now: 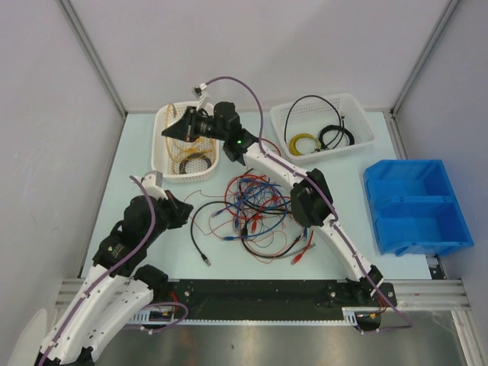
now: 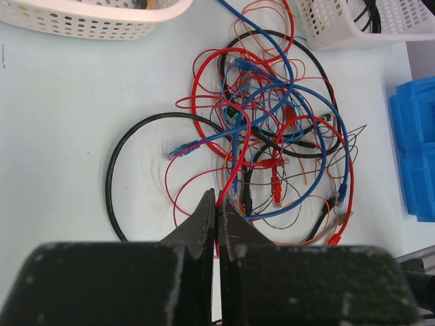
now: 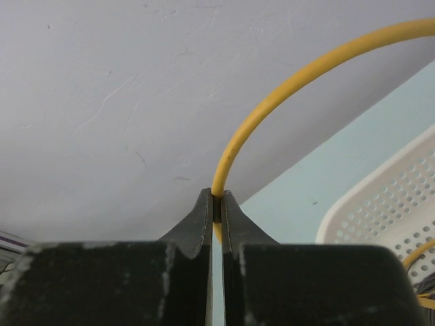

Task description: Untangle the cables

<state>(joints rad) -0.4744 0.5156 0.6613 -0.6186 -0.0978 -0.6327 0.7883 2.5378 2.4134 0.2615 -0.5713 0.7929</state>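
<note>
Right wrist view: the right gripper pinches a yellow cable above the white basket (lower it well inside before releasing, I judge); the left gripper sits closed beside the tangled cables; whether it holds a wire, I cannot tell.

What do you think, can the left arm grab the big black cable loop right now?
Probably not yet: the left gripper is shut on a red cable and must let go first. The black cable loop lies close, its near side uncovered.
</note>
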